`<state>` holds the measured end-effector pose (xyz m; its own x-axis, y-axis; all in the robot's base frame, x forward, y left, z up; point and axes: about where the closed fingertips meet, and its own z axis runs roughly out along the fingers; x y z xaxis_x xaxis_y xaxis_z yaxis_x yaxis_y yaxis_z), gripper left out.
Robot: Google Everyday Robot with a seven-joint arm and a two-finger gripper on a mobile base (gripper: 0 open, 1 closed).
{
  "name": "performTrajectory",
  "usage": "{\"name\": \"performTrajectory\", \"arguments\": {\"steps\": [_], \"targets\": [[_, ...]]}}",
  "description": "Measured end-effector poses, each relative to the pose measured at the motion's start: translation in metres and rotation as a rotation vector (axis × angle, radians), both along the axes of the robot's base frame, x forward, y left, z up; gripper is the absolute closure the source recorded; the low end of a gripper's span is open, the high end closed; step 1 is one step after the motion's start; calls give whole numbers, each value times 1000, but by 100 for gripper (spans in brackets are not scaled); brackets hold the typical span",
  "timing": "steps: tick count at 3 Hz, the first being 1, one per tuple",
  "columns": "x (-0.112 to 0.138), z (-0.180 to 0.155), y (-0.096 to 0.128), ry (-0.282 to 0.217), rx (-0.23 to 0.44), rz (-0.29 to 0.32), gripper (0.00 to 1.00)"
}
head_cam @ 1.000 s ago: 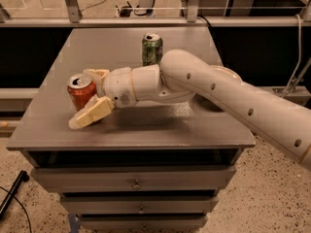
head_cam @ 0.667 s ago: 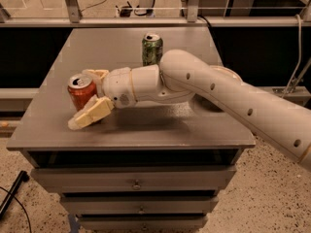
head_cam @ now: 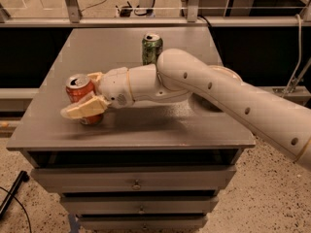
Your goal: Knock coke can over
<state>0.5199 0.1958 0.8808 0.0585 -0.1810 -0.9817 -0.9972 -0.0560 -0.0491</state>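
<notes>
The coke can [head_cam: 79, 91], red-orange with a silver top, stands upright near the left front of the grey table [head_cam: 160, 125]. My gripper [head_cam: 77, 95] reaches in from the right and straddles the can. One cream finger [head_cam: 83, 108] crosses in front of the can's lower half, and the other finger [head_cam: 95, 76] sits behind it on the right. The fingers are spread apart, with the can between them. The can's base is partly hidden by the front finger.
A green soda can [head_cam: 151, 47] stands upright at the back middle of the table, behind my white arm [head_cam: 209, 89]. The table has drawers [head_cam: 136, 182] below its front edge. A metal railing [head_cam: 146, 21] runs behind it.
The front finger has shifted slightly left and up across the can. The can still stands in the same place.
</notes>
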Motion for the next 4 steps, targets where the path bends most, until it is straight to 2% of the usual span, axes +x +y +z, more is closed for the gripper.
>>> {"name": "performTrajectory", "arguments": {"steps": [1,2,3,4], "targets": [[-1,1,2,-1,-16,12,77],[-2,61,-16,-70,-105,19,100],[-12,122,-30,-131,-132,36,100],[-12,122,-30,-131,-132,36,100]]}}
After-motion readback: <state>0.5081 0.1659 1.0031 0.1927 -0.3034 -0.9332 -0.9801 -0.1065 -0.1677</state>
